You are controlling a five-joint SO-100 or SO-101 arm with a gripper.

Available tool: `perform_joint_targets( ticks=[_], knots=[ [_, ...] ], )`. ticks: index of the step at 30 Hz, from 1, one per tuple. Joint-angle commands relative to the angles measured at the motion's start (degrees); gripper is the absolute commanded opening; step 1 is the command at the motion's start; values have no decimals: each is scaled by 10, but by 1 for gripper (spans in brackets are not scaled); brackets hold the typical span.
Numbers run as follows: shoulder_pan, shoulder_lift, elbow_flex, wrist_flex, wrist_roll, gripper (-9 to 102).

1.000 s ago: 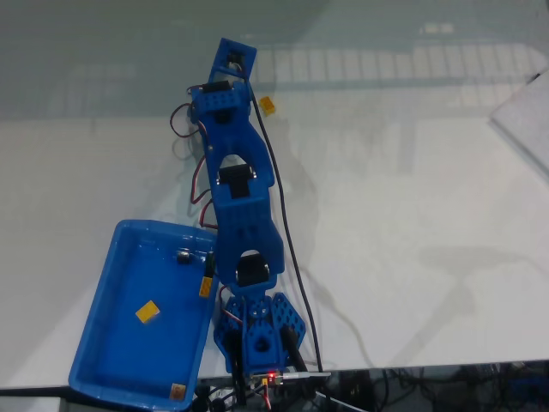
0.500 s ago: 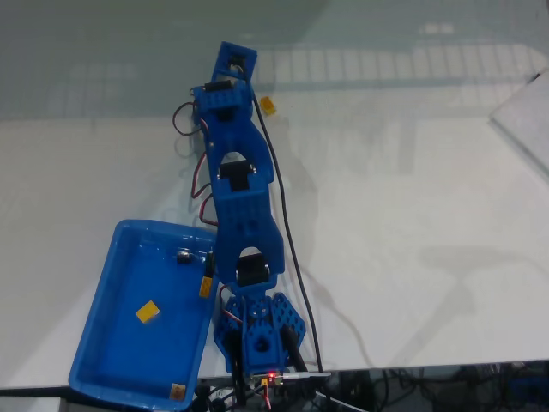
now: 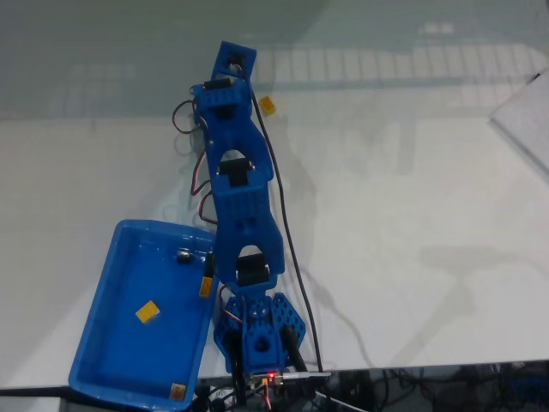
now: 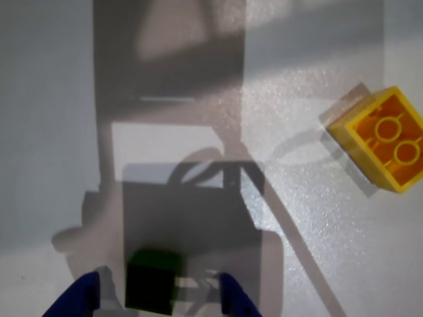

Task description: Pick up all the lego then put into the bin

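In the wrist view my gripper is open, its blue fingertips standing on either side of a dark green lego brick on the white table, with gaps on both sides. A yellow lego brick lies apart to the upper right, also seen in the fixed view as a yellow brick beside the stretched blue arm. The blue bin sits at the lower left and holds a second yellow brick and a black brick.
A tan square sticker lies in the bin's near corner. Red wires and a black cable run along the arm from its base. A pale sheet rests at the table's right edge. The table's front edge runs just below the base.
The arm's upper links have barely moved. The bricks and the bin have not moved.
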Motion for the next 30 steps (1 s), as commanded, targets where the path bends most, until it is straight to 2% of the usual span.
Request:
perform_joint_targets(
  ticks=[1,8,16,25,30],
  knots=[
    [0,4,-36,2,-5,23],
    [-1,-3,-40,3,-9,17],
    [-2,-7,-40,4,-16,0],
    [-6,9,-40,5,-8,0],
    [-28,129,-24,44,19,0]
  ],
)
